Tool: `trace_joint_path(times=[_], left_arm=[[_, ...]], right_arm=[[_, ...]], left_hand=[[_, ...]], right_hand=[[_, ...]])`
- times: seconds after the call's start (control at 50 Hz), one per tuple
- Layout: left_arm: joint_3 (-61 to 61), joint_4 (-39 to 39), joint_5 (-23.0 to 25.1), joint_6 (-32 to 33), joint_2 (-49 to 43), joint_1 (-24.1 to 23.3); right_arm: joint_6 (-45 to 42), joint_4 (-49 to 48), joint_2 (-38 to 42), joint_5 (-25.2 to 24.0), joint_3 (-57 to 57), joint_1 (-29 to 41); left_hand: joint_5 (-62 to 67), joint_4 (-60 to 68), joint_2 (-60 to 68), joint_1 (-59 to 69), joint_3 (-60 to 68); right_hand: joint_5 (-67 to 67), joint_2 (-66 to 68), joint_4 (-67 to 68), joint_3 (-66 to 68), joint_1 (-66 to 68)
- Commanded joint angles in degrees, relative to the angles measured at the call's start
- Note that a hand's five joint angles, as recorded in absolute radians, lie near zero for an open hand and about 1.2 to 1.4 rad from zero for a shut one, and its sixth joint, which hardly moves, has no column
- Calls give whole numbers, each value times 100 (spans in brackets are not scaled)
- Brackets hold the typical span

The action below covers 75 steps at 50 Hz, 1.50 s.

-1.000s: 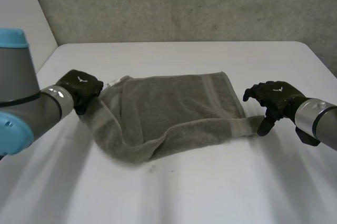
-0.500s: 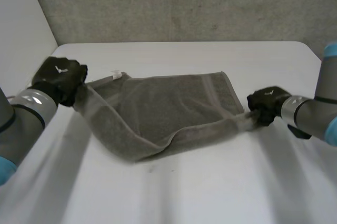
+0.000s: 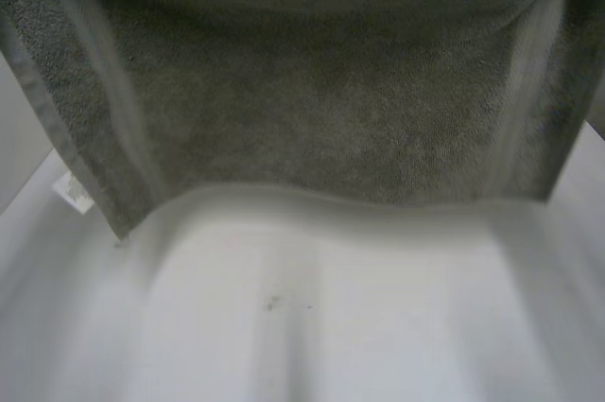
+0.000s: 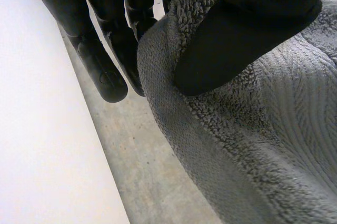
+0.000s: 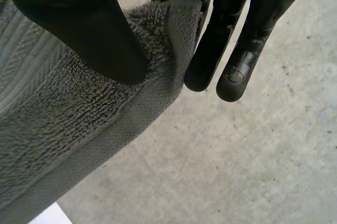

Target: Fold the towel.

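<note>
Pinching, left hand [image 4: 247,29]: thumb pressed down on a corner of the towel [image 4: 253,145], trapping it against the fingers [image 4: 102,63] behind.
Clamping, right hand [image 5: 79,23]: same grip on the opposite corner, thumb on the pile with the fingers backing it.
Hanging towel [image 3: 321,109]: up by its two top corners, spread like a curtain right in front of the head camera, pale borders running down each side, a white tag [image 3: 74,192] at its lower corner on the left arm's side.
Under it, the desk [image 3: 312,326]: white, below the free lower edge; I cannot tell whether that edge touches it.
Doing it well: my read is to keep both pinches firm and level and the top edge taut. Then set the free edge down first and lay the held edge over it, corners matched.
Change: half a second back the towel sagged low between the hands, partly lying on the desk. Now it's lifted high and stretched wide.
</note>
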Motion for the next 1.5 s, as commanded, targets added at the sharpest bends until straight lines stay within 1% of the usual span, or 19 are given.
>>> trace_joint_path(times=[0.02,0.16,0.3,0.38,0.42,0.46,0.52,0.6,0.7,0.8,0.9,1.0,1.1,1.14,1.26,1.36,1.38,1.46,1.5], left_arm=[[121,-589,20,36,-669,11],[173,-915,20,80,-1814,2],[1338,-1082,-15,852,-3192,-208],[2397,-1065,-42,915,-3519,-402],[3735,-1030,-68,837,-3721,-411],[4368,-969,-77,749,-3808,-411],[5390,-767,-217,547,-3958,-393],[5728,-696,-489,354,-3959,-463],[5034,-757,-587,-87,-4011,-481],[3285,-660,-499,-280,-3959,-455],[1304,85,-34,-263,-4020,-446],[72,726,108,-228,-4178,-437],[-688,974,143,80,-4214,-358],[-1151,974,143,491,-4118,-288],[-1927,922,160,1170,-3335,20],[-2692,183,266,1944,-2227,451],[-2822,-356,292,2274,-1888,529],[-3069,-1668,633,2778,-1078,932],[-3096,-1697,844,2787,-902,1038]], right_arm=[[-207,787,923,-88,-190,-26],[-901,1008,1801,52,-216,263],[-990,771,2656,439,-788,598],[-876,-411,3043,1105,-1839,853],[-814,-952,3043,1327,-2106,871],[-692,-2097,2912,1581,-2317,888],[-647,-2586,2736,1599,-2238,888],[-551,-3052,2358,1600,-1704,932],[-542,-2808,2296,1328,-703,932],[-577,-2333,2410,854,71,906],[-647,-1901,2718,492,873,880],[-1164,-1638,3253,237,1698,853],[-1823,-1515,3447,298,2103,696],[-1938,-1427,3413,307,2243,591],[-2062,-358,2729,316,2630,134],[-2429,1091,2078,229,2990,-367],[-2727,1453,1868,228,3139,-551],[-3161,1711,1549,202,3361,-913],[-3222,1641,1435,202,3431,-993]], left_hand=[[1100,1024,1028,1268,1033],[1100,1024,1028,1268,1033],[1100,1024,1028,1268,1033],[1100,1024,1028,1268,1033],[1100,1024,1028,1268,1033],[1100,1024,1028,1268,1033],[1100,1024,1028,1268,1033],[1100,1024,1028,1268,1033],[1100,1024,1028,1268,1033],[1100,1024,1028,1268,1033],[1100,1024,1028,1268,1033],[1100,1024,1028,1268,1033],[1100,1024,1028,1268,1033],[1100,1024,1028,1268,1033],[1100,1024,1028,1268,1033],[1100,1024,1028,1268,1033],[1100,1024,1028,1268,1033],[1100,1024,1028,1268,1033],[1100,1024,1028,1268,1033]], right_hand=[[1426,1270,1163,1207,2447],[1426,1270,1163,1207,2447],[1426,1270,1163,1207,2447],[1426,1270,1163,1207,2447],[1426,1270,1163,1207,2447],[1426,1270,1163,1207,2447],[1426,1270,1163,1207,2447],[1426,1270,1163,1207,2447],[1426,1270,1163,1207,2447],[1426,1270,1163,1207,2447],[1426,1270,1163,1207,2447],[1426,1270,1163,1207,2447],[1426,1270,1163,1207,2447],[1426,1270,1163,1207,2447],[1426,1270,1163,1207,2447],[1426,1270,1163,1207,2447],[1426,1270,1163,1207,2447],[1426,1270,1163,1207,2447],[1426,1270,1163,1207,2447]])
